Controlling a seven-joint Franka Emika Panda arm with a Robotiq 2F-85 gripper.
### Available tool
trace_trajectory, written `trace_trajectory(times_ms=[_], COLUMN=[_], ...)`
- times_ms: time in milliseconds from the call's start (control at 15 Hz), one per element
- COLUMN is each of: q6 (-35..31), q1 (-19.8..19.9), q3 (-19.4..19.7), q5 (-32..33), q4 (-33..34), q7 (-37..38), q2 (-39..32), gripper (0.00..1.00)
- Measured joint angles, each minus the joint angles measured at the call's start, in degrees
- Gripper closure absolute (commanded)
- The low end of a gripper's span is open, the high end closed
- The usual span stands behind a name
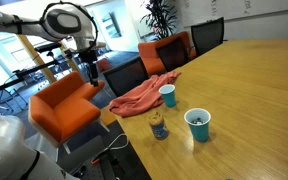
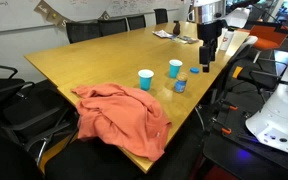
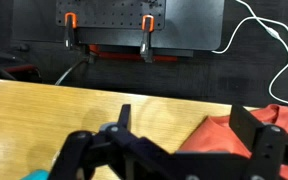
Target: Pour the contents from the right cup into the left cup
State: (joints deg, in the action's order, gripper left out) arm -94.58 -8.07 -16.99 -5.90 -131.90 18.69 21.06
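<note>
The right cup (image 1: pixel 197 124), the larger teal-blue one, stands upright on the wooden table; it also shows in an exterior view (image 2: pixel 175 68). The left cup (image 1: pixel 167 95), smaller and paler, stands upright next to the orange cloth and shows in an exterior view (image 2: pixel 145 79) too. The contents are too small to make out. My gripper (image 1: pixel 90 78) hangs open and empty, high above the table's edge and apart from both cups, as an exterior view (image 2: pixel 206 58) also shows. In the wrist view the gripper's (image 3: pixel 189 135) fingers are spread wide over wood and part of the orange cloth.
A short can with a blue label stands near the table edge beside the cups. A crumpled orange cloth (image 2: pixel 119 115) lies at the table corner and shows in the wrist view (image 3: pixel 246 125). Orange chairs (image 1: pixel 64 105) and black chairs line the table.
</note>
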Motion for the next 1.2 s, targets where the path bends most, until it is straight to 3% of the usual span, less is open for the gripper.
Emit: trace_trajectory(times_ms=[600,867,1200], q6=[-0.3,-1.4,-4.7], q1=[0.1,1.7,6.5], q3=[0.6,4.2,10.6], q5=[0.7,4.5,11.6], q4=[0.0,0.3,1.8], q7=[0.0,-0.1,-2.1], q2=[0.0,0.0,-1.5], gripper=[0.0,0.0,0.0])
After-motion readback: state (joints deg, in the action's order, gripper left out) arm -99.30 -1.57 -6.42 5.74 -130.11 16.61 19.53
